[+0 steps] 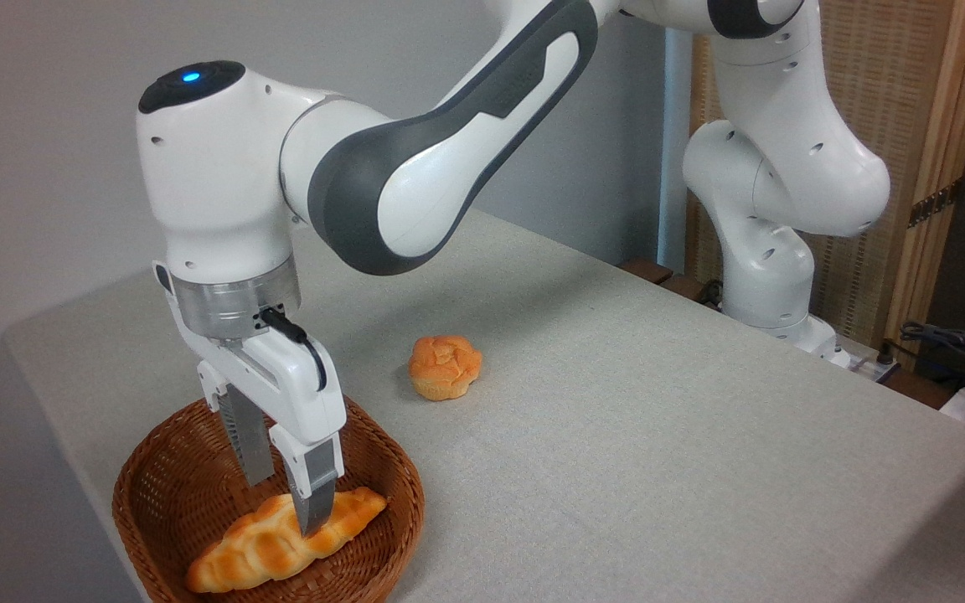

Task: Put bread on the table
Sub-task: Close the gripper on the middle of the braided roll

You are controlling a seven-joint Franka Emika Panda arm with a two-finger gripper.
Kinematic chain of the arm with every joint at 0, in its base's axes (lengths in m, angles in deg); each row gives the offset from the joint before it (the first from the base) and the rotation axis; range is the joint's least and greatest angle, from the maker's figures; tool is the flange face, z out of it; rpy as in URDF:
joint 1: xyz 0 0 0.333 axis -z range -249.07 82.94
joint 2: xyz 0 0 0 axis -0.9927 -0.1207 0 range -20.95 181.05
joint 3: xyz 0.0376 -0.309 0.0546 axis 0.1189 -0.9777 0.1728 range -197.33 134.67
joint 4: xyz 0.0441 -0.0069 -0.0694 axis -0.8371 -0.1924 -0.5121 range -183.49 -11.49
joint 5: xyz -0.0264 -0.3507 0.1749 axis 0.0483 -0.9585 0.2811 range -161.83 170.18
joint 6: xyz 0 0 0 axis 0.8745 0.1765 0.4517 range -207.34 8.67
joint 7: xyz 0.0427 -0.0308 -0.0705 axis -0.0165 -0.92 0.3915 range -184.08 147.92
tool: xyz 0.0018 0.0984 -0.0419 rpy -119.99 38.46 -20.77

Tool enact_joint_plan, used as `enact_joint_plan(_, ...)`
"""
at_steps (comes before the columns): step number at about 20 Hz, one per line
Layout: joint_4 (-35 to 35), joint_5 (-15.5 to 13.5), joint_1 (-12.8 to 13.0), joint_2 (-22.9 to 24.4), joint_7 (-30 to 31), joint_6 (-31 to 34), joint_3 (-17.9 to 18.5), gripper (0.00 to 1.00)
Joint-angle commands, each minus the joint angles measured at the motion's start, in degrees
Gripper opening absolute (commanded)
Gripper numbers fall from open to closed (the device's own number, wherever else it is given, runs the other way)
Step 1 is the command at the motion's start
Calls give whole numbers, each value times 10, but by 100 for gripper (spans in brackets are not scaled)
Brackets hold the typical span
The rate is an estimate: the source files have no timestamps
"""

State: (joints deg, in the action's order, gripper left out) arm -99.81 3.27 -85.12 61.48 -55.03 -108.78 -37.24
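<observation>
We see the long braided golden-orange bread (281, 540) with pointed ends lying in the round brown wicker basket (156, 477), which sits at the near left corner of the table (658, 435) covered in light grey-beige woven cloth. The loaf lies slantwise, its lower tip toward the basket's near rim and its upper tip toward the right rim. We find the white two-finger gripper (286, 498) pointing down into the basket, its grey fingers (245, 444) parted at the loaf's middle; the nearer finger overlaps the loaf, while the farther one stands behind it. The farther finger does not press on the crust; we cannot tell whether the nearer one does. The white and grey robot arm (415, 159) arches over from its base at the right. A small round orange bun (445, 366) rests on the cloth, well apart from the basket.
</observation>
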Motion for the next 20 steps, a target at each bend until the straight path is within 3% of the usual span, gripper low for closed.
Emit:
enact_joint_plan(1, -2, 3, -2, -7, -13, -11, 0, 100)
enact_joint_plan(6, -4, 35, -1, -19, -16, -11, -2, 100)
enact_joint_plan(20, -3, 47, -1, -36, -15, -10, -16, 99)
